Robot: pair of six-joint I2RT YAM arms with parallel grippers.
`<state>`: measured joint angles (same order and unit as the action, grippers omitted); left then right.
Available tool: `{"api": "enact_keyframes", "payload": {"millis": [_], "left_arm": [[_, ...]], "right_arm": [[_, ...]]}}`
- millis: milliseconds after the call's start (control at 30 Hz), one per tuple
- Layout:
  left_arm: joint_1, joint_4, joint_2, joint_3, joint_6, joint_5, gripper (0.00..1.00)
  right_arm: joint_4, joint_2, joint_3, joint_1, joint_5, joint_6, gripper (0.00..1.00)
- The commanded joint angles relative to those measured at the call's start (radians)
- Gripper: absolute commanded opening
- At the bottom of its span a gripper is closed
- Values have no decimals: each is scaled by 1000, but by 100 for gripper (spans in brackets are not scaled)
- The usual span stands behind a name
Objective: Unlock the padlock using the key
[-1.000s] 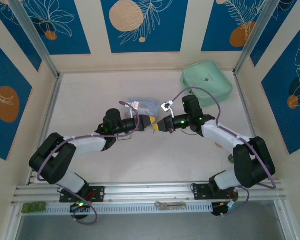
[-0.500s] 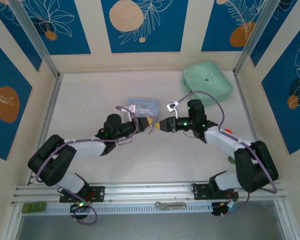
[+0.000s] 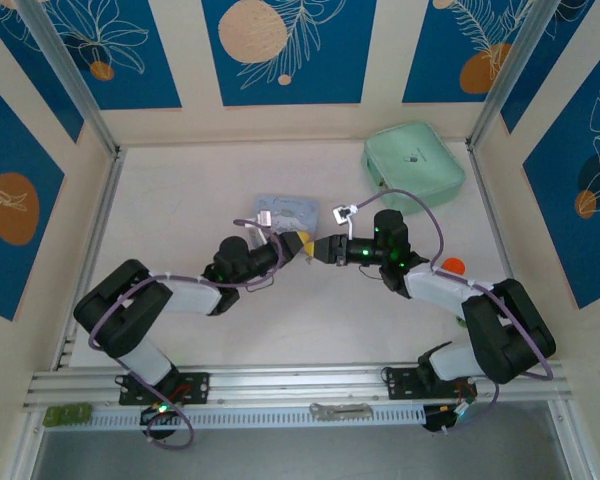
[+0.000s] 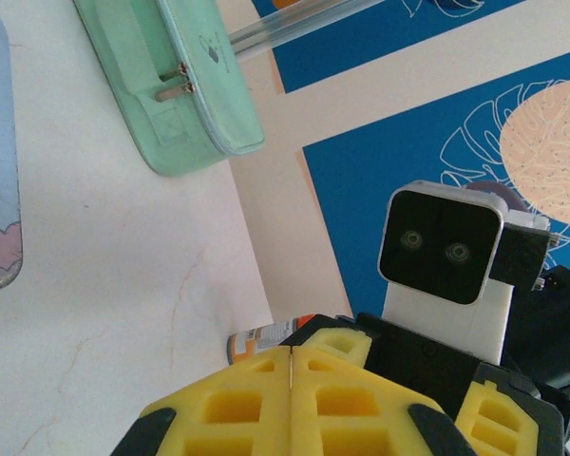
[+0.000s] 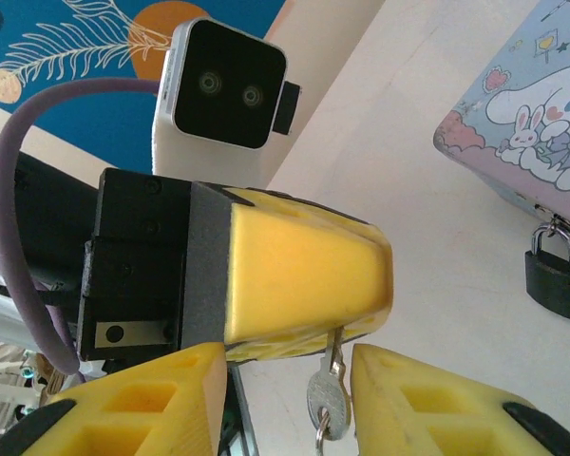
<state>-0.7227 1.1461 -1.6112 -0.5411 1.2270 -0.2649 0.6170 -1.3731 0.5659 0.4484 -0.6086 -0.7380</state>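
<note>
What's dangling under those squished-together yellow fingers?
The key hangs under the left gripper. Its upper end is pinched between the shut fingers, so that part is hidden. The right gripper is open, with one finger on either side of the key.

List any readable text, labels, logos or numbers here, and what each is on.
No legible words or numbers anywhere.
mint case: small dark logo mark, too small to read.
tin box: cartoon rabbit print, no lettering legible.
padlock and key: no markings legible.
</note>
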Motion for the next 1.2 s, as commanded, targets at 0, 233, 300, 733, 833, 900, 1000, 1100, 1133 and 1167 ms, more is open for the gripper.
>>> {"api": "enact_keyframes", "payload": {"millis": [0, 233, 300, 733, 833, 900, 1000, 1100, 1133, 1167], "left_arm": [[-9, 58, 19, 6, 16, 23, 0], [-9, 82, 17, 9, 34, 45, 0], [-12, 92, 13, 9, 40, 53, 0], [-38, 164, -16, 8, 87, 91, 0], [-41, 195, -28, 18, 102, 105, 0], [-42, 211, -33, 21, 110, 108, 0], [-49, 224, -42, 25, 120, 114, 0], [-52, 238, -47, 31, 126, 122, 0], [-52, 245, -46, 35, 126, 123, 0], [-51, 251, -46, 37, 124, 125, 0]], "right_arm": [[37, 6, -25, -11, 6, -11, 40], [41, 3, -23, -13, -3, -15, 36], [44, -1, -22, -13, -6, -18, 33], [136, -60, -12, -13, -8, -65, 30], [159, -65, -17, -14, -6, -75, 22], [172, -65, -22, -17, -5, -81, 15], [184, -66, -24, -23, -11, -85, 5], [189, -63, -29, -32, -15, -83, 0], [189, -61, -30, -36, -17, -80, 0], [184, -59, -34, -41, -22, -73, 0]]}}
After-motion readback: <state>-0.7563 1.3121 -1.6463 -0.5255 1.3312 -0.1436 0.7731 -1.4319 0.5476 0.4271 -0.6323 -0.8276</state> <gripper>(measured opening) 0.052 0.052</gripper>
